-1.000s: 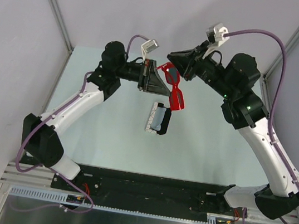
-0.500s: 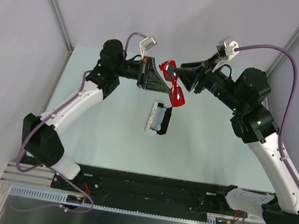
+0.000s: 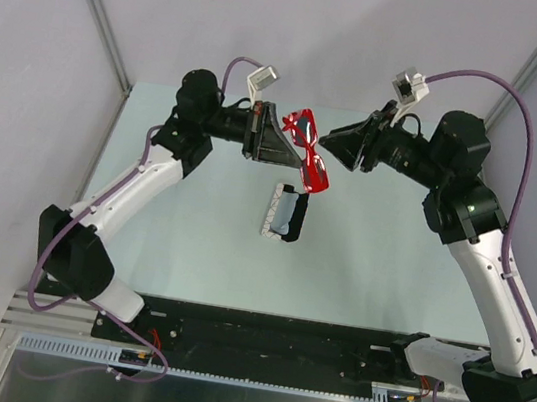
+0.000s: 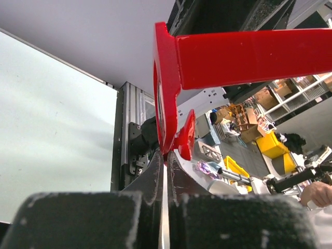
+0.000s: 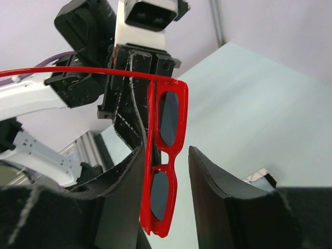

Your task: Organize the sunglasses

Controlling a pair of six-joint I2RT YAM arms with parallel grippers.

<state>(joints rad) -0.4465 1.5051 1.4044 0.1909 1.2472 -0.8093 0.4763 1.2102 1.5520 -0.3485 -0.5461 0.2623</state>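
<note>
The sunglasses (image 3: 310, 153) are held in the air above the bench (image 3: 183, 229), between the two arms. The left fingers (image 4: 78, 223) are pressed together, clamped on the red frame, and one temple arm is seen swung out. The right fingers (image 5: 215, 187) are spread apart on either side of the lower lens; whether they touch it cannot be told. An open case (image 3: 283, 213) lies on the bench just below. The step in hand is judged to be passing the sunglasses from the left hand to the right in mid-air. Next, the frame would need to be gripped by the right fingers and let go by the left, before the case is approached.
</note>
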